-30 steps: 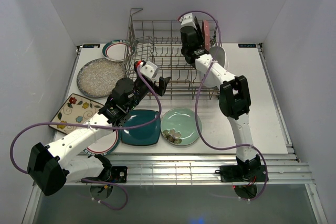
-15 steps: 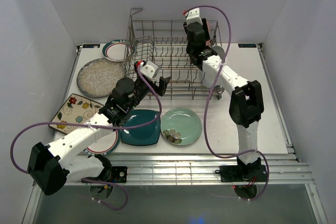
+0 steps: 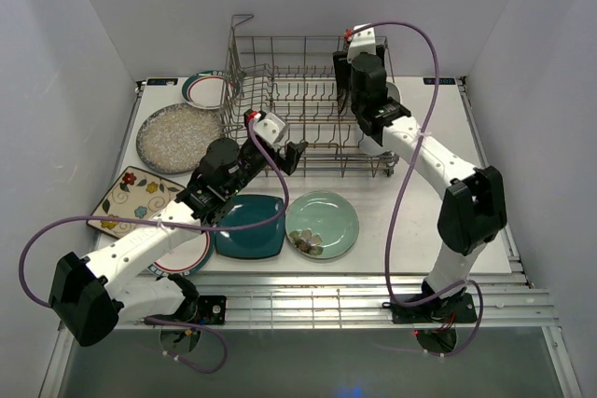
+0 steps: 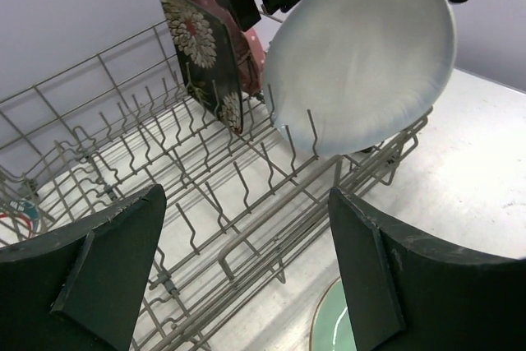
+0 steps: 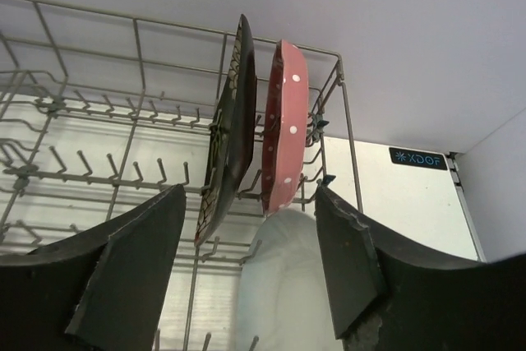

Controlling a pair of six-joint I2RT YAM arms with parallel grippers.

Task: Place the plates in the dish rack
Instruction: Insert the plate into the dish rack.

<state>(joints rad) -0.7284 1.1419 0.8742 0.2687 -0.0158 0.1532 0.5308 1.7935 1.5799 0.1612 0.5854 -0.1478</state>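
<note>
Dish rack (image 3: 280, 111), right end.
I see the white plate (image 4: 362, 71) standing between the tines beside the black plate (image 5: 234, 121) and pink plate (image 5: 283, 121). The right gripper (image 5: 246, 195) is spread over it. The left gripper (image 4: 246, 195) is spread, empty.

A white table (image 3: 457, 128) carries a small dark label (image 5: 419, 159) near its far right corner.

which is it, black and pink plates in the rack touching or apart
Apart. Right wrist view: black plate and pink plate stand side by side, a clear gap between them.
</note>
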